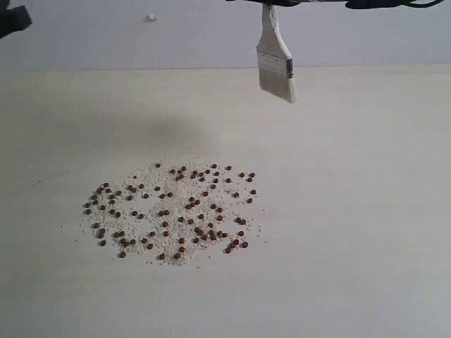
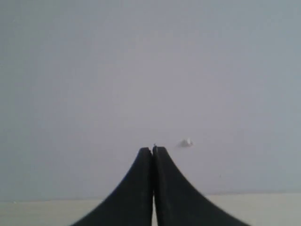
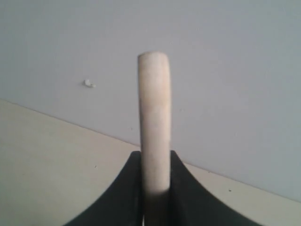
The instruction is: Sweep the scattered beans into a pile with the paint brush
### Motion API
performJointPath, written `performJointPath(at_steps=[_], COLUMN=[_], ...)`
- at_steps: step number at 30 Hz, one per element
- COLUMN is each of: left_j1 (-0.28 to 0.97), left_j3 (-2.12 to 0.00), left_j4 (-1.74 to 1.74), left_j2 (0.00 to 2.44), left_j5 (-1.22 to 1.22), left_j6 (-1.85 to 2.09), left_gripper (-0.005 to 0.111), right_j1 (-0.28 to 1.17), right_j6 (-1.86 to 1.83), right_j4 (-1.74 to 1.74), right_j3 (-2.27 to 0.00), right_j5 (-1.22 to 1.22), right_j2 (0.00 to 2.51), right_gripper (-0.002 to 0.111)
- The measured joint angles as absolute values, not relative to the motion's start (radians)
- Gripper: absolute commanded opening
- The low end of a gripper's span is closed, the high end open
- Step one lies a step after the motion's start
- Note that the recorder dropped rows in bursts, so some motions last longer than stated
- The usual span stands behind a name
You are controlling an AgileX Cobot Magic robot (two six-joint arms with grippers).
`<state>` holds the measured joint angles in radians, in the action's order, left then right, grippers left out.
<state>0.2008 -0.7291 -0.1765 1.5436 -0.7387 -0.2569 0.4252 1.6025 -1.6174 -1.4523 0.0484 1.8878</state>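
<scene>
The beans (image 1: 173,211) lie scattered with whitish crumbs over a wide patch on the pale table (image 1: 352,211); no pile has formed. The paint brush (image 1: 275,60) hangs bristles down high above the table's far side, right of the beans. Its wooden handle (image 3: 154,122) is clamped between the black fingers of my right gripper (image 3: 155,157), which is shut on it at the exterior view's top edge. My left gripper (image 2: 153,149) is shut on nothing, its fingers pressed together, facing the wall; only a dark part of it (image 1: 13,20) shows at top left.
A grey-white wall (image 1: 141,42) rises behind the table, with a small white bump (image 1: 151,17) on it. A faint shadow (image 1: 162,130) falls on the table behind the beans.
</scene>
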Motion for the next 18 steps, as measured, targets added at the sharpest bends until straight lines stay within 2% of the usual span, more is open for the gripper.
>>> performJointPath(at_steps=[2, 7, 11, 14, 18], left_j1=[0.201, 0.201, 0.201, 0.201, 0.201], left_j3=[-0.523, -0.270, -0.140, -0.106, -0.064], left_j4=[-0.073, 0.048, 0.090, 0.105, 0.111], left_j2=[1.394, 1.084, 0.767, 0.620, 0.424], left_j5=[-0.922, -0.961, -0.839, -0.730, -0.454], left_j6=[-0.206, -0.122, -0.073, -0.038, 0.044], left_gripper=[0.000, 0.000, 0.000, 0.000, 0.000], right_j1=[0.461, 0.509, 0.514, 0.514, 0.514], right_j6=[1.603, 1.603, 1.603, 1.603, 1.582], right_j4=[-1.617, -1.617, -1.614, -1.625, -1.643], right_j3=[-1.452, -1.403, -1.325, -1.303, -1.287], right_j5=[0.088, 0.147, 0.156, 0.164, 0.134], right_j2=[1.888, 1.886, 1.840, 1.798, 1.720], right_gripper=[0.000, 0.000, 0.000, 0.000, 0.000])
